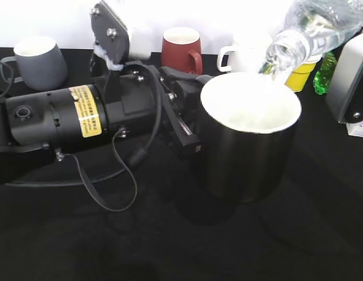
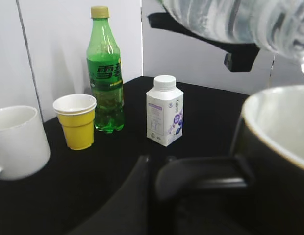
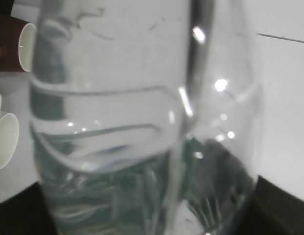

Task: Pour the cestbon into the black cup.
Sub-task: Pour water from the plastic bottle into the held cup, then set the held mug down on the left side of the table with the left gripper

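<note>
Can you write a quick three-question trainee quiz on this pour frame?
1. True or false: the mouth of the water bottle is tipped down above the black cup.
2. Which cup stands right beside the green soda bottle in the left wrist view? A) grey mug B) yellow cup C) red mug
3. Fill in: in the exterior view the left gripper lies against the black cup's ____ side.

Key
1. True. The open neck points down over the cup's rim.
2. B. The yellow cup stands next to it; the grey mug and red mug stand at the far edge of the table.
3. left.
</note>
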